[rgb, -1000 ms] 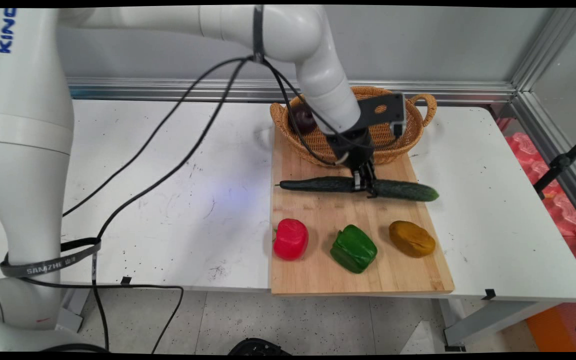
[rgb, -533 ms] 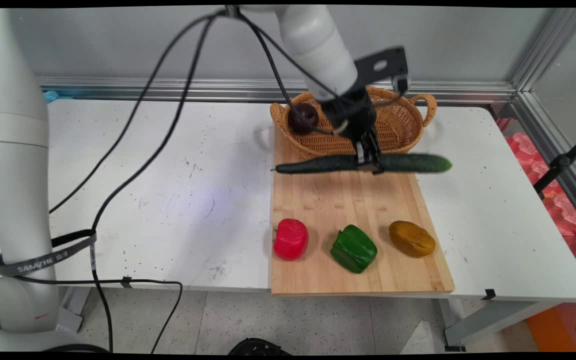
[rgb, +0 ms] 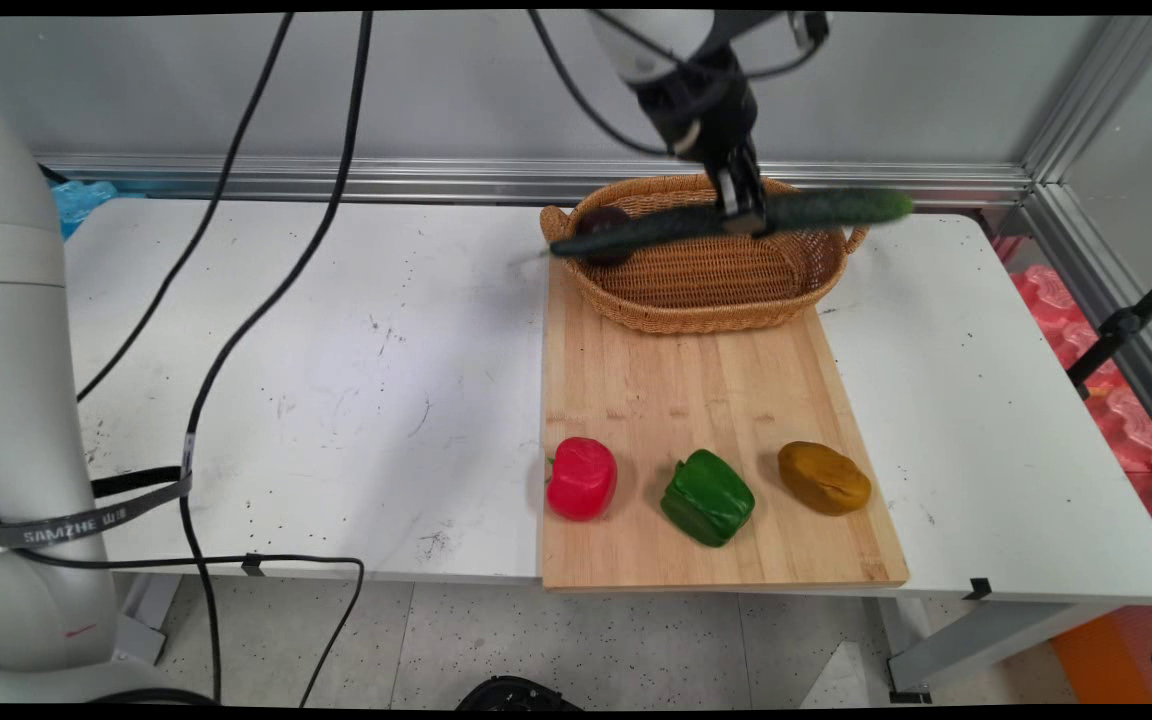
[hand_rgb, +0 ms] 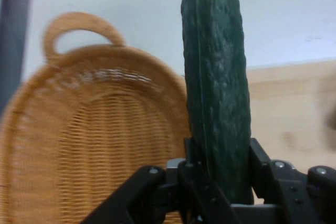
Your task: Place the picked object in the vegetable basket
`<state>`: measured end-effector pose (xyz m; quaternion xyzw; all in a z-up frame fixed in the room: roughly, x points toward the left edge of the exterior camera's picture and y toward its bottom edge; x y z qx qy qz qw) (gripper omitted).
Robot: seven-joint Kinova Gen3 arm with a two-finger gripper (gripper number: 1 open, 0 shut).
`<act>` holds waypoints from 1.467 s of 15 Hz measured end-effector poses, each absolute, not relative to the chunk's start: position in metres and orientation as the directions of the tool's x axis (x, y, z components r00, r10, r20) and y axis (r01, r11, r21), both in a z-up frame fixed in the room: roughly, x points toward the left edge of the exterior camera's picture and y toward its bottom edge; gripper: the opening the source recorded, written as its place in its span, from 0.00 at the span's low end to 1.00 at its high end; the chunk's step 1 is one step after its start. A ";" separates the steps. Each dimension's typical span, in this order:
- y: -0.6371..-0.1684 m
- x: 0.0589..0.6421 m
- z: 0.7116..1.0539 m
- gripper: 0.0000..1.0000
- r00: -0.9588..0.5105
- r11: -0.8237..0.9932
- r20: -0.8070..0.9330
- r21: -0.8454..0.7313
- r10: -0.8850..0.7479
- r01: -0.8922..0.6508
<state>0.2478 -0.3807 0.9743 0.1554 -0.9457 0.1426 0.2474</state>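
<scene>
While it hangs above the wicker basket (rgb: 706, 290), the end effector (rgb: 742, 205) is clamped on the cucumber (rgb: 816, 208) near its middle.
Held level, the cucumber overhangs both basket rims; 3 vegetables sit well apart on the cutting board (rgb: 696, 380), the counter (rgb: 336, 380) beside it.

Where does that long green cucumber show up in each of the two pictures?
Main view: the cucumber hangs near the top, right of centre, lying crosswise in the tool above the basket.
Hand view: the cucumber stands upright in the middle, gripped at its lower part by the tool.
Shared landmark: the wicker basket, at the left in the hand view.
</scene>
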 end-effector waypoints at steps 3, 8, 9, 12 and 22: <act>-0.407 0.255 0.984 0.00 -0.832 0.897 0.514 -0.240 -0.207 -0.371; -0.452 0.266 0.979 0.00 -0.855 0.886 0.488 -0.300 -0.175 -0.353; -0.463 0.269 0.976 0.00 -0.864 0.886 0.475 -0.314 -0.165 -0.342; -0.487 0.277 0.965 0.00 -0.891 0.888 0.434 -0.345 -0.136 -0.304; -0.540 0.285 0.913 0.00 -0.954 0.906 0.290 -0.377 -0.080 -0.190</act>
